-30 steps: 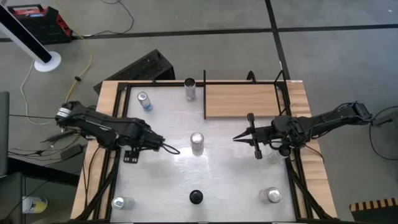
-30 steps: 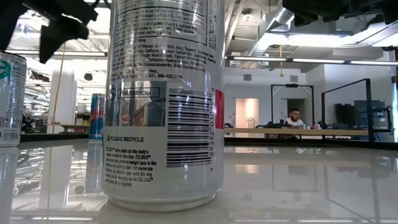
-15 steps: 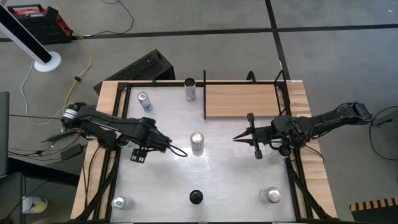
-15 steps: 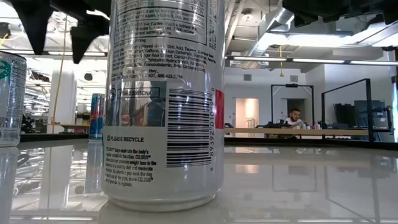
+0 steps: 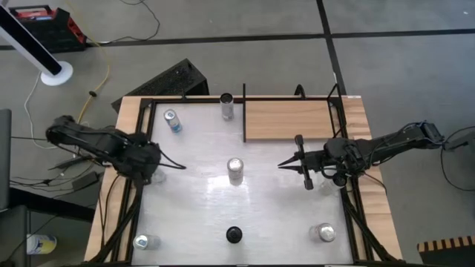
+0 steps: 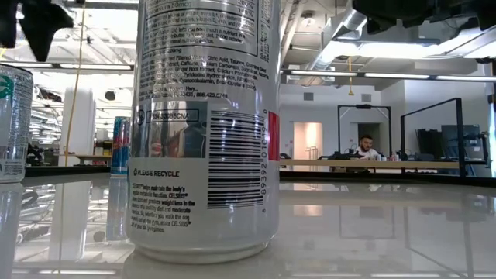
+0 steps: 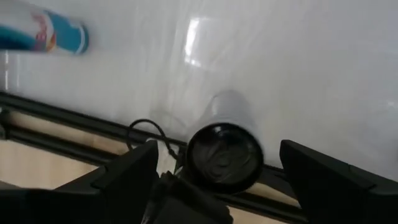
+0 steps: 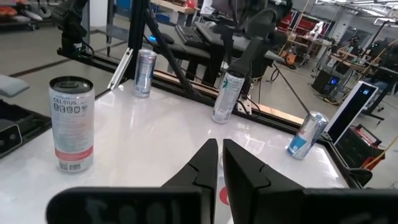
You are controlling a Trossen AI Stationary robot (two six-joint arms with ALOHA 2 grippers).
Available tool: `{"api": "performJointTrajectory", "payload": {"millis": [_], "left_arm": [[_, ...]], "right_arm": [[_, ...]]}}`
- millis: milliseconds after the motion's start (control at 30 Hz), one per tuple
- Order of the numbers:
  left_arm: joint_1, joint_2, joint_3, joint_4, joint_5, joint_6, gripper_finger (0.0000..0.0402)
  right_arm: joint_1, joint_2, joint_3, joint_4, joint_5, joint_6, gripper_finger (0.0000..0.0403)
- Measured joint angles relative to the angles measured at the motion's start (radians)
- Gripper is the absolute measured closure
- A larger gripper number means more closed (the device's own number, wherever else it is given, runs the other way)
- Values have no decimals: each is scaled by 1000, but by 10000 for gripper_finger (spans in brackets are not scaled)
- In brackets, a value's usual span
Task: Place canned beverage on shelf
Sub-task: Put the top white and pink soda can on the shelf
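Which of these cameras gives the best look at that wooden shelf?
The high view: the whole shelf shows from above, bare light wood edged by black rods, at the table's far right corner. The low view and both wrist views don't clearly show it.

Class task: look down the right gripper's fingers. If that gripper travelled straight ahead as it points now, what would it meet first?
Probably the silver can mid-table: the shut right gripper points toward it, with bare tabletop between. Height is unclear, so it might pass above.

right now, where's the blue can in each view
High view: blue can, upper left of the table.
Low view: left, far behind the big can.
Left wrist view: far off, on the white top.
Right wrist view: far off, by the black rail.
Landmark: central Celsius can.
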Motion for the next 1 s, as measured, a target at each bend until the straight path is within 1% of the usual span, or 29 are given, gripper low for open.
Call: {"api": "performJointTrajectory", "payload": {"millis": [133, 233, 367, 433, 500, 767, 1000], "left_arm": [[-3, -41, -75, 0, 31, -20, 80], [-4, -48, -103, 2, 53, -28, 80], [-4, -46, -115, 28, 64, -43, 80], [-4, -45, -115, 31, 91, -29, 80], [-4, -46, -115, 26, 95, -19, 80], [-4, -47, -109, -1, 60, -6, 80], [-3, -47, -40, -5, -21, 6, 80]], "right_arm": [[0, 0, 0, 14, 0, 3, 353], [0, 0, 0, 15, 0, 2, 353], [0, 0, 0, 13, -1, 2, 353], [0, 1, 0, 11, -1, 2, 353], [0, 9, 1, 14, -1, 2, 353], [-2, 22, 1, 18, 0, -9, 353], [-2, 21, 1, 36, 0, -10, 353]]}}
